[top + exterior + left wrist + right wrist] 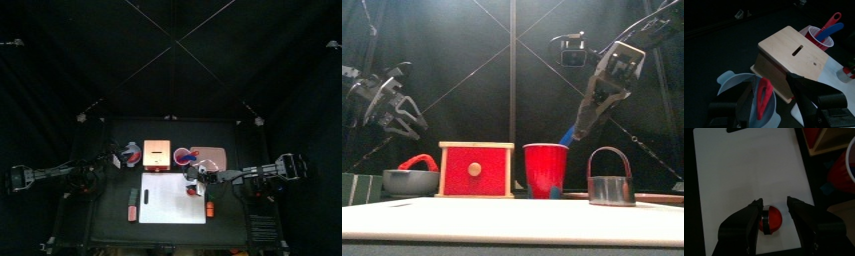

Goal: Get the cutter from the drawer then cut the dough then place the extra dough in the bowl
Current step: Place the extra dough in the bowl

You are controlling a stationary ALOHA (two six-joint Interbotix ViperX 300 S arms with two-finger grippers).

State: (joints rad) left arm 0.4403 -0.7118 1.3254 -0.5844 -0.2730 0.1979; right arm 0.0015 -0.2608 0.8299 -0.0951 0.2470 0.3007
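From my station I judge that we are at the end of the last step. The extra dough [416, 162], a red strip, lies in the blue-grey bowl [396, 183] at the left of the counter [107, 225], and one loop of it stands above the rim. The left gripper [398, 120] hangs high over this bowl with its jaws wide apart and nothing between them, so I take the strip as released. The round metal cutter [611, 180] is out of the wooden box [477, 170]. It stands upright on the white cutting board at the right, around the round dough, and the red drawer front looks pushed in. The right gripper [775, 203] is low over the white cutting board [744, 173], right at the round dough disc [776, 222], which lies on the part of the board nearest to that arm. Whether it grips the cutter or only stands around it, I cannot tell. No other dough shows on the bare part of the board. For the next move, I think the left arm needs only to go back to its side without touching the standing loop. The right arm should come away straight upward, so that the disc does not slide or lift with it.
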